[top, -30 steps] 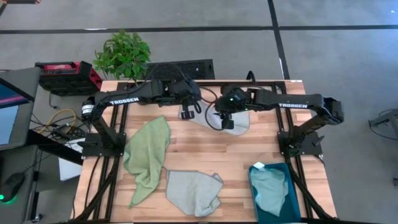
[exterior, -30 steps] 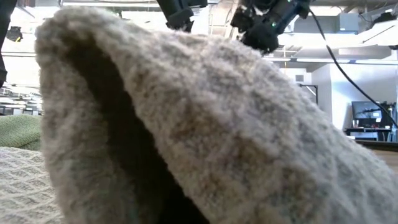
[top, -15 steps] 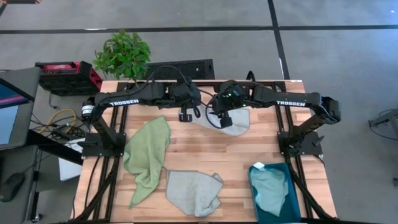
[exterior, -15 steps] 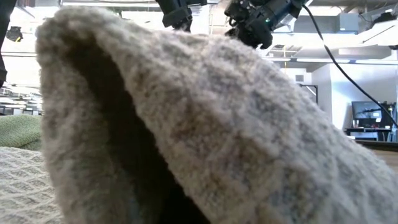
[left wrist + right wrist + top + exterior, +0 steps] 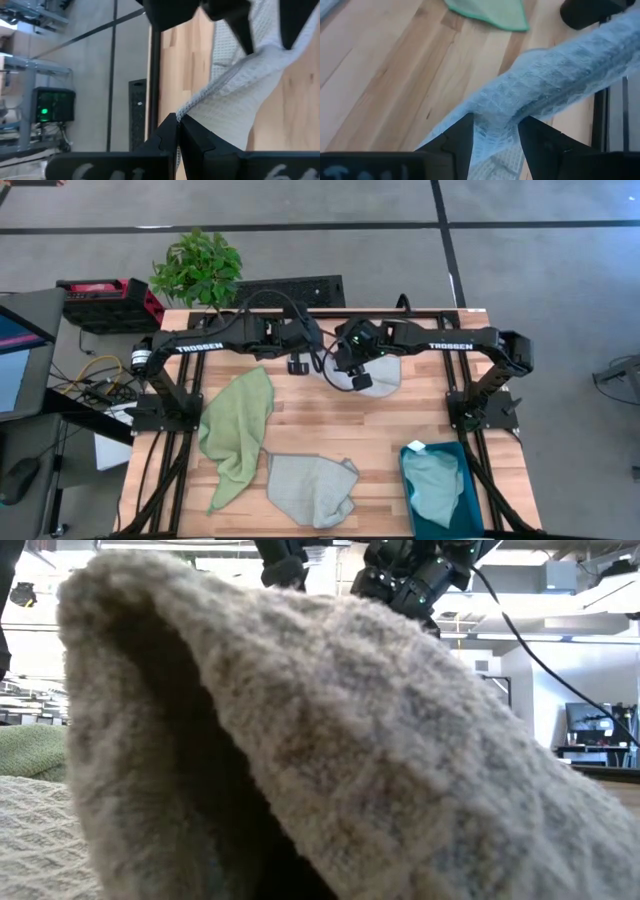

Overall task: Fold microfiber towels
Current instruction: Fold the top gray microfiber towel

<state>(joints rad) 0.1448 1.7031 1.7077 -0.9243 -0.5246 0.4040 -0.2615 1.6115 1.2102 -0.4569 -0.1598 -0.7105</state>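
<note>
Microfiber towels lie across the wooden table (image 5: 330,420): a pale grey-blue towel (image 5: 378,372) at the far edge, stretched between both arms. The left gripper (image 5: 298,363) clamps tight on its corner; the right gripper (image 5: 358,376) has its fingers (image 5: 462,135) parted around the raised cloth. A green towel (image 5: 238,425) and a grey towel (image 5: 312,488) lie nearer, another sits in the teal bin (image 5: 412,505).

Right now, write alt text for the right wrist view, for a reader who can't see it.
A pale grey-blue towel, bunched into a rope-like band, runs between the right gripper's open fingers above the wooden table. A corner of the green towel lies on the table beyond.
</note>
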